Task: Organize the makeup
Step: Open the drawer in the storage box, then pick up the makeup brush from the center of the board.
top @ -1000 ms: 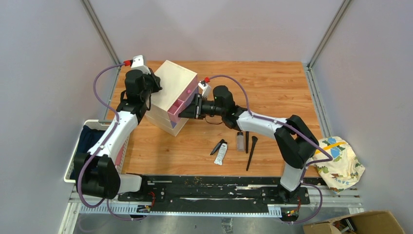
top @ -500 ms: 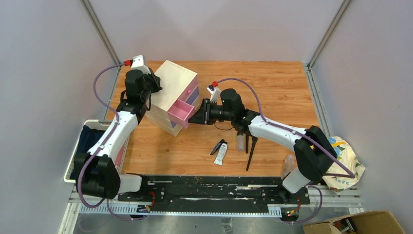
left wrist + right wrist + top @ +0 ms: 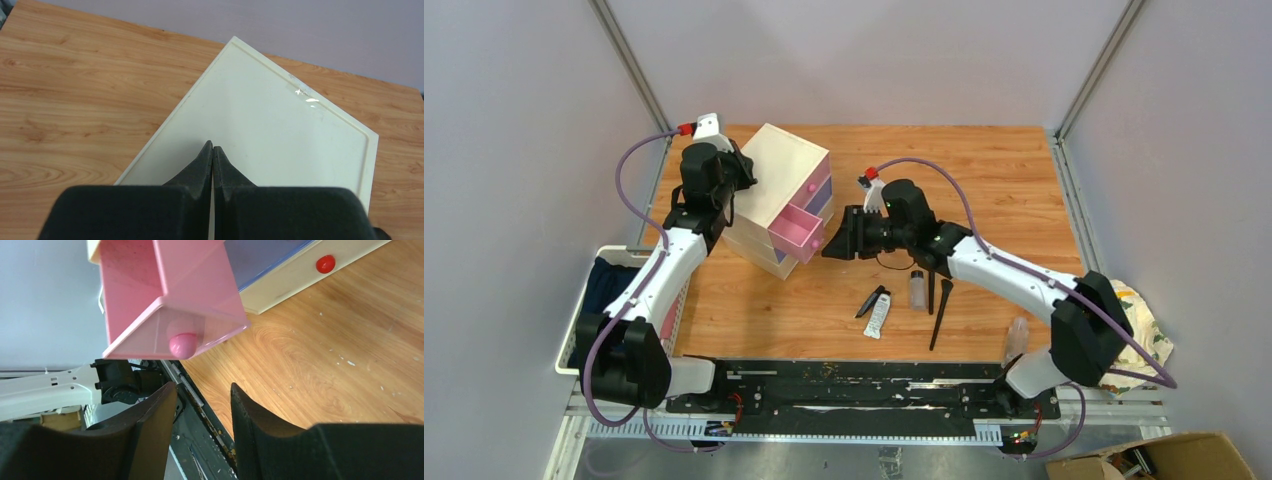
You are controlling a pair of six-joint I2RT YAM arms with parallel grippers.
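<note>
Right gripper (image 3: 828, 246) is backing off the pink drawer (image 3: 795, 231), which is now standing pulled out of the box (image 3: 776, 165). I'm seeing its fingers parted and holding nothing, with the knob (image 3: 182, 344) just ahead and not touching. Left gripper (image 3: 212, 152) is sitting over the box top, fingers closed together with nothing between them. Makeup is lying on the table (image 3: 1004, 180) under the right arm: tube (image 3: 878, 317), bottle (image 3: 916, 290), brushes (image 3: 939, 318), all outside the drawer
</note>
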